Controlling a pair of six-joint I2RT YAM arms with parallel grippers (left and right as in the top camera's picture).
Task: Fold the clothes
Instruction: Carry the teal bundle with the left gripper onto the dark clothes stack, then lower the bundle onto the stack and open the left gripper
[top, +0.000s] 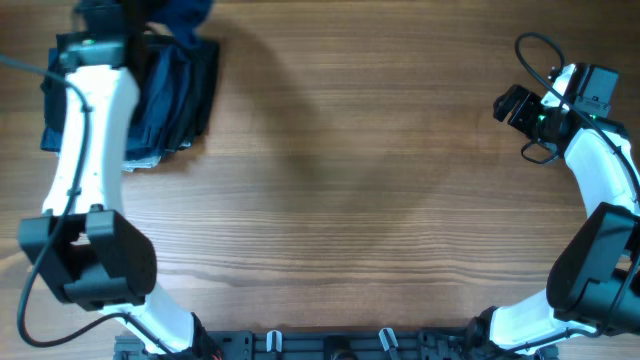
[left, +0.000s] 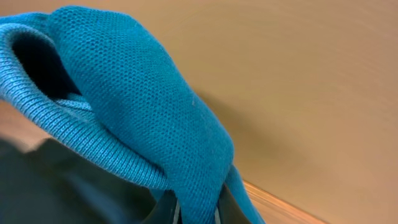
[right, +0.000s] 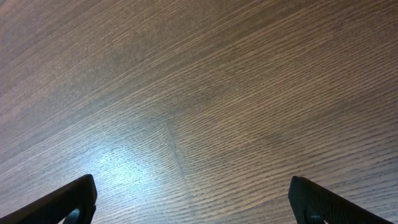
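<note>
The clothes, a bright blue knit shirt (left: 143, 106), hang bunched from my left gripper (left: 196, 214), whose jaws are shut on a fold of the fabric. A ribbed edge loops round to the left. From overhead only a bit of the blue shirt (top: 188, 15) shows at the picture's top edge, left of centre, beside my left gripper (top: 125, 15); the rest is out of frame. My right gripper (top: 505, 103) hovers at the far right, open, over bare wood. In the right wrist view its fingers (right: 68, 202) stand wide apart with nothing between them.
A stack of dark navy and black folded garments (top: 185, 100) lies at the far left under my left arm, and shows as dark cloth (left: 50, 186) below the shirt. The wooden table (top: 360, 180) spreads across the middle.
</note>
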